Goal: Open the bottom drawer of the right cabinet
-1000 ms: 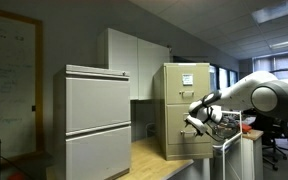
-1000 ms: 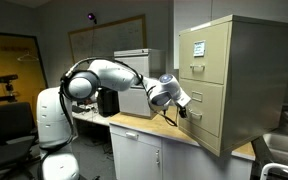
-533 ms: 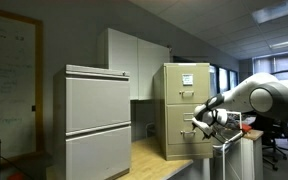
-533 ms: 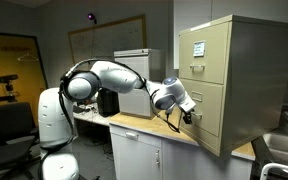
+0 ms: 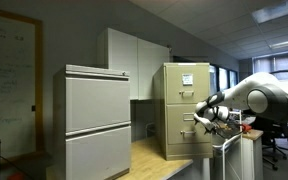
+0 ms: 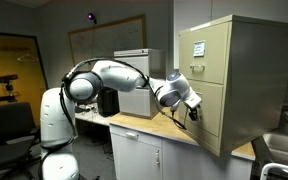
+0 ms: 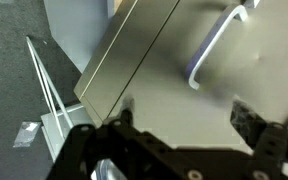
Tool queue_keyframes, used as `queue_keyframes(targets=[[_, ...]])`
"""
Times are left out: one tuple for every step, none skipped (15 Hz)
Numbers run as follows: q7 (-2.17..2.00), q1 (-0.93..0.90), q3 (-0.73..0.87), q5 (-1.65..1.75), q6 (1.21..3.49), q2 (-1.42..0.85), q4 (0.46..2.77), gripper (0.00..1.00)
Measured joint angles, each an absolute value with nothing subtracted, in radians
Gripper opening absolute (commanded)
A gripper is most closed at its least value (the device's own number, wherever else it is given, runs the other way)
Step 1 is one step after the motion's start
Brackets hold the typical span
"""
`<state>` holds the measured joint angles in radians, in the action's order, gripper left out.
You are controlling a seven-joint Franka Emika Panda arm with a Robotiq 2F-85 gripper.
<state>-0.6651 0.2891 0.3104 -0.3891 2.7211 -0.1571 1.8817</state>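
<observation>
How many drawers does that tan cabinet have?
2. The top drawer bears the white paper; the bottom drawer lies directly under it, with the gripper close to its handle. No third shows in either exterior view.

The right cabinet (image 6: 246,75) was smooth tan painted metal, satin in finish. The handle (image 7: 208,50) of the bottom drawer (image 7: 174,95) was bright polished metal. The sheet (image 6: 197,47) was matt white paper. The gripper (image 7: 184,120) was matt black.

The tall tan right cabinet (image 6: 246,80) stands upright, its plain bottom drawer (image 6: 212,118) shut flush.
</observation>
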Motion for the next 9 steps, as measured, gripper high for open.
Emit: queue_keyframes(targets=[[-0.665, 0.291, 0.31, -0.39, 2.712, -0.166, 1.863, 1.0], [-0.665, 0.293, 0.31, -0.392, 2.701, -0.177, 1.842, 1.0], [-0.665, 0.294, 0.31, -0.396, 2.69, -0.189, 1.821, 1.0], [-0.665, 0.294, 0.309, -0.399, 2.677, -0.201, 1.802, 1.0], [-0.663, 0.295, 0.307, -0.404, 2.662, -0.212, 1.785, 1.0], [-0.661, 0.297, 0.305, -0.41, 2.647, -0.224, 1.768, 1.0], [-0.659, 0.298, 0.303, -0.415, 2.632, -0.235, 1.754, 1.0], [-0.655, 0.298, 0.301, -0.421, 2.612, -0.24, 1.746, 1.0], [-0.653, 0.298, 0.298, -0.425, 2.595, -0.243, 1.741, 1.0]])
